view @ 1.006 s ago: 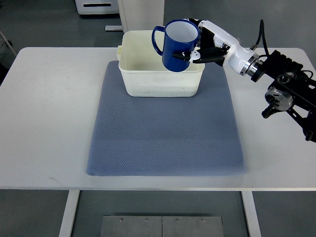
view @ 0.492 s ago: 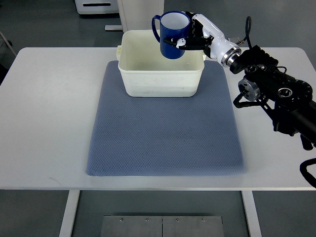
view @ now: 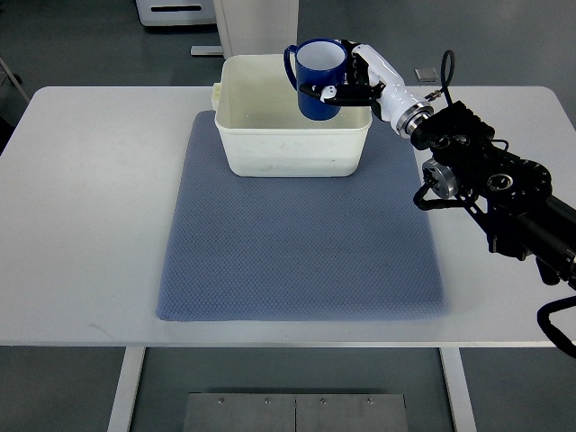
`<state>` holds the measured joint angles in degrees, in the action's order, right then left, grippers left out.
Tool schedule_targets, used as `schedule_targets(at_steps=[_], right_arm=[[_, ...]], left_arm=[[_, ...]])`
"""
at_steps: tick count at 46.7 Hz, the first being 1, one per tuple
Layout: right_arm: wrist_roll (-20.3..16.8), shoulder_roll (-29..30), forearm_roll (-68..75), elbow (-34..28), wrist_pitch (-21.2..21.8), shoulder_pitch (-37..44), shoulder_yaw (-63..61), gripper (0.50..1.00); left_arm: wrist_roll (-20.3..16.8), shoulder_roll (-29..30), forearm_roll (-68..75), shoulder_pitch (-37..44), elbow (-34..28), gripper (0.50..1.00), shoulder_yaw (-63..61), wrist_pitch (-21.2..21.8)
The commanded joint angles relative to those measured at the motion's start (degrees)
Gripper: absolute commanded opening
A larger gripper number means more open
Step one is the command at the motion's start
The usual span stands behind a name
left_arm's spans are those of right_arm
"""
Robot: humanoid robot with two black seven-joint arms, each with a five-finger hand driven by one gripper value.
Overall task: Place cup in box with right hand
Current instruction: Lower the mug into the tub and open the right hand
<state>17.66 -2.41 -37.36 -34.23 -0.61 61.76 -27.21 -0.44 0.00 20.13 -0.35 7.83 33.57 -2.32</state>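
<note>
A dark blue cup with a white inside and a handle on its left is held upright by my right hand. The fingers are closed around the cup's right side. The cup is over the back right part of the cream plastic box; I cannot tell if it touches the bottom. The box stands at the far end of the blue-grey mat. The right arm comes in from the right edge. The left arm is not in view.
The mat lies on a white table. A white cabinet base and a pillar stand on the floor behind the table. A small grey object lies on the floor behind the right arm.
My right hand has carried the cup back and down, from above the box's right front rim to over the back right of the box. The arm has reached further forward.
</note>
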Motion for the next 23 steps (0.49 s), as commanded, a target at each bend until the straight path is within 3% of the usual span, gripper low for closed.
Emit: schedule_targets(at_steps=[1,16,17,19,20,22,23], right_arm=[[0.0,0.3,0.0,0.56,-1.23,-0.15,0.84,0.5],[0.27,0.39,0.09,0.48,-1.94,-0.59,1.02,0.5],[0.35,0.39,0.09,0.39,-1.85,-0.59,1.02,0.522],[0.35,0.3,0.09,0.39,-1.85,-0.59,1.02,0.643],[0.35,0.3,0.09,0.39,-1.85,-0.59,1.02,0.739],[0.44,0.39,0.09,0.3,-1.85,-0.59,1.02,0.999],[0.44,0.39,0.09,0.13,-1.85,-0.59,1.02,1.0]], left_arm=[[0.0,0.0,0.0,0.0,0.0,1.0,0.0,0.03],[0.0,0.0,0.0,0.0,0.0,1.0,0.0,-0.05],[0.0,0.0,0.08,0.0,0.0,1.0,0.0,0.03],[0.0,0.0,0.0,0.0,0.0,1.0,0.0,0.03],[0.0,0.0,0.0,0.0,0.0,1.0,0.0,0.03],[0.0,0.0,0.0,0.0,0.0,1.0,0.0,0.03],[0.0,0.0,0.0,0.0,0.0,1.0,0.0,0.03]])
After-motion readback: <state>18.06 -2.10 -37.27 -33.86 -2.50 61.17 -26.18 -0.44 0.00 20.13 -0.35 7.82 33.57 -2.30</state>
